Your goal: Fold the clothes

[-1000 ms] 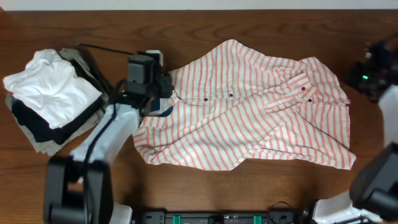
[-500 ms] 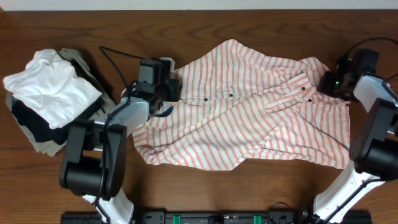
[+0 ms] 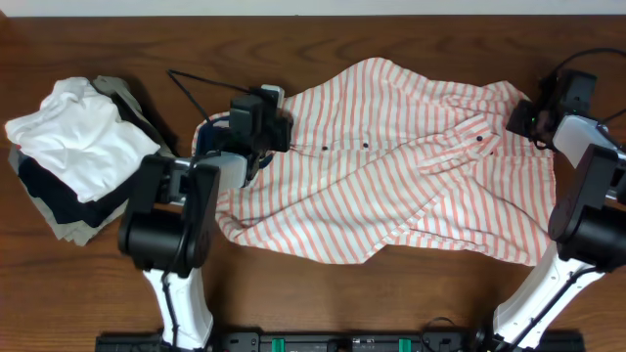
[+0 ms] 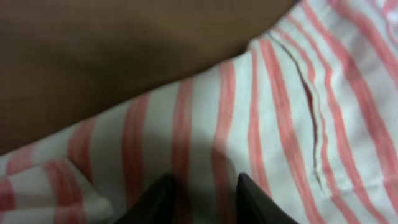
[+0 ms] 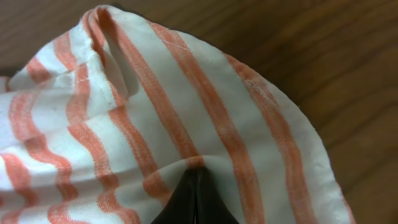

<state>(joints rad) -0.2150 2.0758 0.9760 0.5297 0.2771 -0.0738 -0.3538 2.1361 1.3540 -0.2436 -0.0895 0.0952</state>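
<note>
Right gripper (image 5: 196, 180) pinches shirt (image 3: 391, 166); left gripper (image 4: 205, 190) jaws largely cropped.

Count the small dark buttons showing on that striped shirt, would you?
4 buttons on the shirt: one and another left of middle, two farther right. Folds may hide more.

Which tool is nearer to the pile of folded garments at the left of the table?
Left. The left tool is at the collar end of the striped shirt, just right of the pile; the right tool pinches its opposite corner, far away.
</note>
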